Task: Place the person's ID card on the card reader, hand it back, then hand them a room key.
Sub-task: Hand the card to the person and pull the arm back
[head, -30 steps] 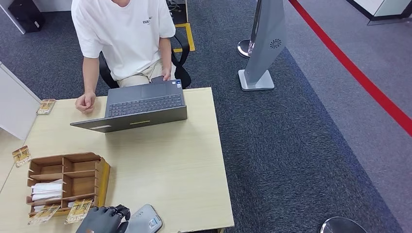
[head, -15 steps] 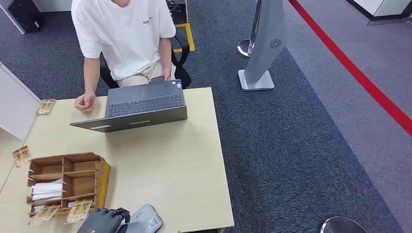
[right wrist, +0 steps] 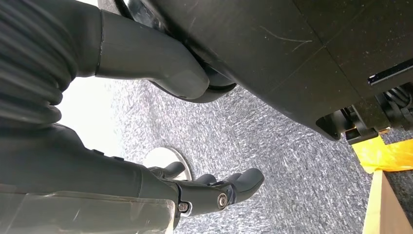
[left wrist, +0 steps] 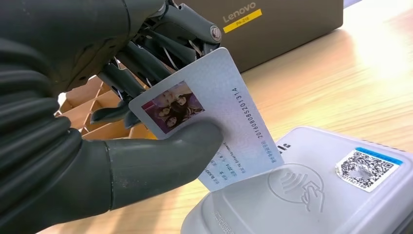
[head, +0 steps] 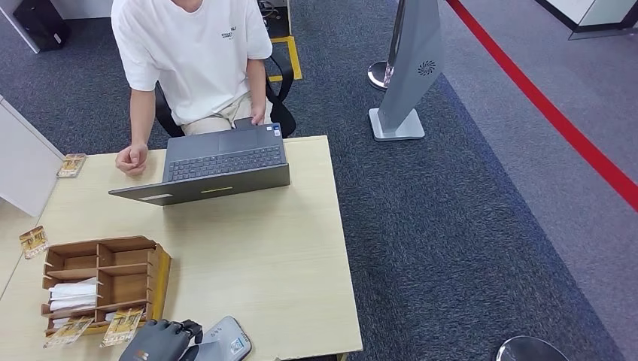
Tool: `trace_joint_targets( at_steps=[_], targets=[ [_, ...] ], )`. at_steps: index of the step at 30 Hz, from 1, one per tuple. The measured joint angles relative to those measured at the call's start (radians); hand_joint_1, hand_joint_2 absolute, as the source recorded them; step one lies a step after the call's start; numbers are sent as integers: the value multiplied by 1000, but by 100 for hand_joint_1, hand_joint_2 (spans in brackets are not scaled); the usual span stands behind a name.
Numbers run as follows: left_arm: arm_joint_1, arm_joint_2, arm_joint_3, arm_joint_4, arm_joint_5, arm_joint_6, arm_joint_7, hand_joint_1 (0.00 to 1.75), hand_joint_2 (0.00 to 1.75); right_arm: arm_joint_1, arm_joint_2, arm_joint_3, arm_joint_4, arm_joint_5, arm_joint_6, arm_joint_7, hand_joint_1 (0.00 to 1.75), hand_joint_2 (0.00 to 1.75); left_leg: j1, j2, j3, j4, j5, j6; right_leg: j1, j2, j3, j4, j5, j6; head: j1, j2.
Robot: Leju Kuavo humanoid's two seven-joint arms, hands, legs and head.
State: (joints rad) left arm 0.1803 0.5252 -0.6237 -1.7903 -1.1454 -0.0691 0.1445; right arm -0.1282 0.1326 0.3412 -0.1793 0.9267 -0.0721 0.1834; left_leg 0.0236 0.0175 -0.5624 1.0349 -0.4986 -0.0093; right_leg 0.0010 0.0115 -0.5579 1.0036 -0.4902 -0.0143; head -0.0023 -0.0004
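My left hand (head: 159, 340) is at the table's near edge and pinches the white ID card (left wrist: 209, 114) between thumb and fingers. The card shows a photo and a printed number. Its lower corner rests on the grey card reader (left wrist: 311, 187), which also sits at the near edge (head: 226, 341) just right of my hand. Room key cards (head: 122, 326) lean at the front of the wooden organiser (head: 105, 278). The person (head: 192, 56) sits across the table behind a laptop (head: 218, 162). My right hand (right wrist: 204, 190) hangs over the carpet, fingers loosely curled, holding nothing.
More key cards lie at the table's left edge (head: 33, 241) and far left corner (head: 71, 165). The person's fist (head: 132, 159) rests on the table. A grey stand (head: 410, 75) is on the carpet to the right, on the near side of a red floor line (head: 557, 113).
My left hand has shifted very slightly toward the reader with the card. The person and the table items have not moved.
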Motion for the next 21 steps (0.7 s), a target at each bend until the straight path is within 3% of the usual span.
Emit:
trace_joint_targets(
  at_steps=[2, 5, 9, 12, 21],
  targets=[
    [-5, -2, 0, 0, -9, 13, -6, 175, 175, -1, -1, 8, 0, 5, 2, -1, 0, 175, 0, 0, 0, 0, 0, 0, 0, 0, 0, 0, 0, 0, 0, 0],
    [-18, -39, 2, -7, -98, 115, -22, 175, 175, -1, -1, 15, 0, 12, 2, 0, 0, 175, 0, 0, 0, 0, 0, 0, 0, 0, 0, 0, 0, 0, 0, 0],
    [-73, -175, 29, -88, -288, 275, -73, 175, 175, -1, 3, 32, 0, 35, 0, 0, 0, 175, 0, -1, 0, 1, 0, 0, 0, -1, 1, 0, 0, 0, 1, 0],
    [-146, -260, 66, -155, -338, 342, -105, 175, 175, -2, 5, 48, 0, 58, 2, -6, 0, 175, -1, -2, 0, 2, 0, 0, 0, -2, 2, 0, 0, 1, 2, 0],
    [-404, -417, 156, -150, -381, 328, -126, 175, 175, -11, 5, 97, -6, 107, 49, -18, 0, 175, 0, -3, 2, 2, 2, 0, 0, -3, 2, 0, 1, -1, 1, 0]
  ],
)
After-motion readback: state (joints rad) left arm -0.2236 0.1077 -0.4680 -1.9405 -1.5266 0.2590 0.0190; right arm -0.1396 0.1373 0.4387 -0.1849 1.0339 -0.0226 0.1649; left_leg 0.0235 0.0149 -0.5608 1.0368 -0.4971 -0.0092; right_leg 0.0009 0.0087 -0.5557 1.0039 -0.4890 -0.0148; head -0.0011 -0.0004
